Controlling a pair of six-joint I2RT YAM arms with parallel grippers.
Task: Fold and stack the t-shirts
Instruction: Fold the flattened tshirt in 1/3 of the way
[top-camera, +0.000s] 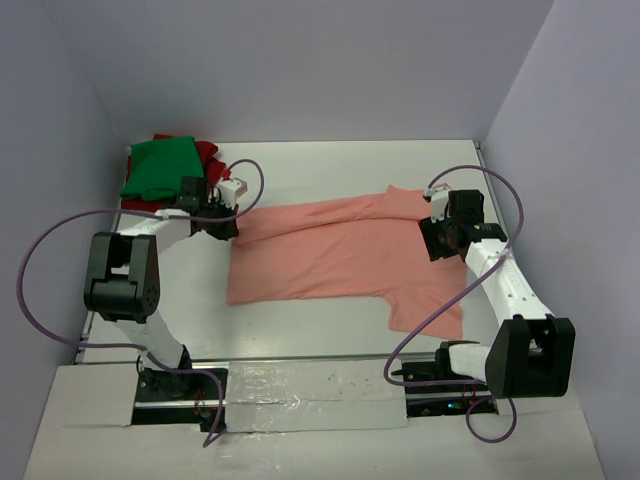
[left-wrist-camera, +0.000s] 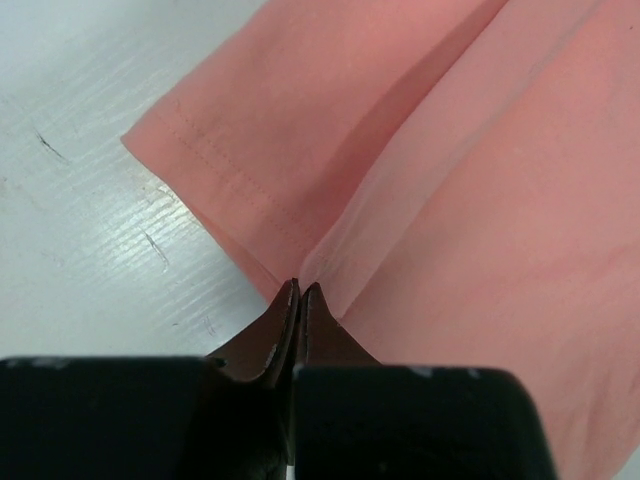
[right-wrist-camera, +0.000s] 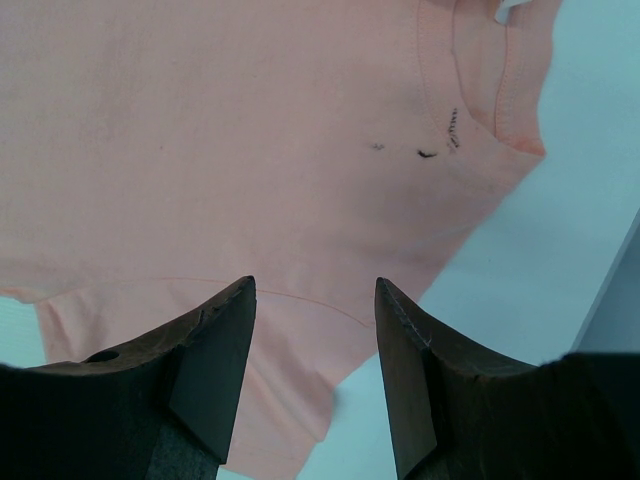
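Observation:
The salmon-pink t-shirt (top-camera: 340, 250) lies on the white table, partly folded, its top edge laid over along the length. My left gripper (top-camera: 228, 222) is at its left hem corner; in the left wrist view the gripper (left-wrist-camera: 300, 287) is shut, with a pucker of the pink cloth (left-wrist-camera: 450, 200) running into the tips. My right gripper (top-camera: 435, 238) is open over the shirt's right end; in the right wrist view it (right-wrist-camera: 315, 285) hovers over the pink cloth (right-wrist-camera: 250, 150) just below the collar (right-wrist-camera: 480, 90). The green t-shirt (top-camera: 160, 168) lies on the dark red one (top-camera: 205, 150) at the back left.
Grey walls close in the table (top-camera: 330, 165) at the back and on both sides. Purple cables (top-camera: 40, 250) loop beside each arm. A white strip with tape (top-camera: 300, 390) covers the near edge between the arm bases.

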